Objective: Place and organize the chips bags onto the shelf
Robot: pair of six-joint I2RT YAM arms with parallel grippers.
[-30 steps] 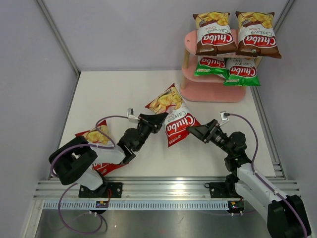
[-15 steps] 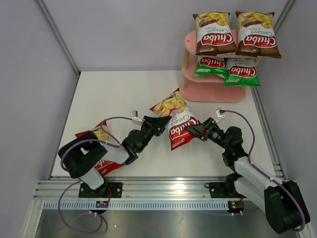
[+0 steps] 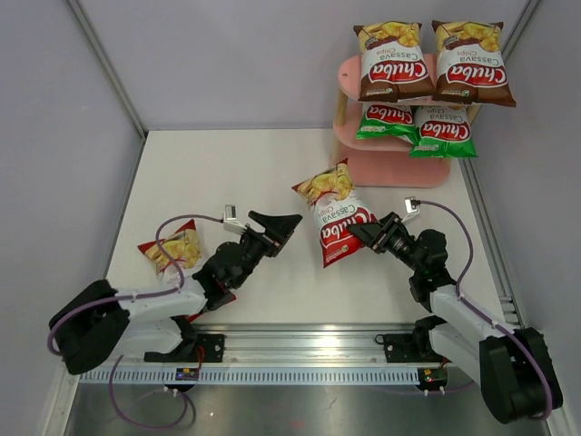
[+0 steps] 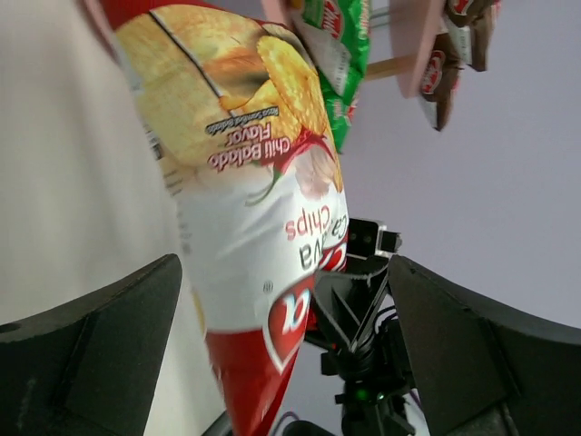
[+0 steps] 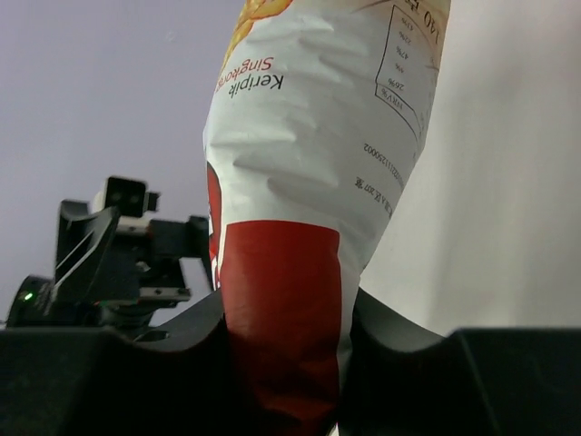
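My right gripper (image 3: 368,238) (image 5: 283,363) is shut on the bottom end of a red chips bag (image 3: 338,218) (image 5: 309,182), holding it off the table, top end toward the shelf. My left gripper (image 3: 281,222) (image 4: 286,300) stands open just left of that bag, its fingers apart from it. A second red bag (image 3: 172,250) lies on the table at the left. The pink shelf (image 3: 390,168) stands at the back right, with two brown bags (image 3: 394,62) (image 3: 470,62) on its top board and two green bags (image 3: 386,121) (image 3: 442,132) on the middle one.
Grey walls close in the white table (image 3: 218,173) on the left, back and right. A metal rail (image 3: 300,350) runs along the near edge by the arm bases. The shelf's bottom board shows bare pink in front.
My left gripper opened, let go of the red bag and drew back to the left. My right gripper closed on the bag's bottom end, and the bag shifted right.
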